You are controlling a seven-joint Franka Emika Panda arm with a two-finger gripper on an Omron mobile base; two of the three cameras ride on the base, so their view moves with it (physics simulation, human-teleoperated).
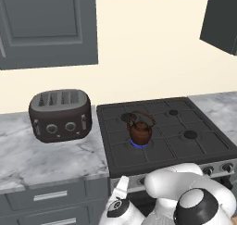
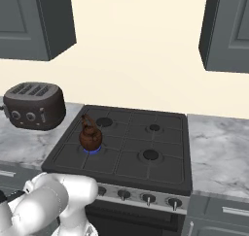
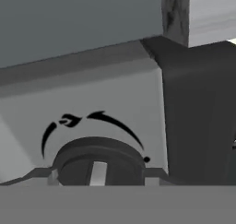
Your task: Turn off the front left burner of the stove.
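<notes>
- The stove (image 1: pixel 162 127) sits between two stretches of marble desk (image 1: pixel 51 154). Its front left burner (image 1: pixel 140 144), nearest the stove's front edge, shows a blue flame ring under a brown kettle (image 1: pixel 140 130).
- A round black knob (image 3: pixel 97 165) on the silver front strip (image 2: pixel 141 197) lies close ahead of the hand camera.
- Handling, as judged: the knob is rigid and smooth and turns on a fixed axis. Grip it across its raised centre rib.
- Finger state: cannot tell.
</notes>
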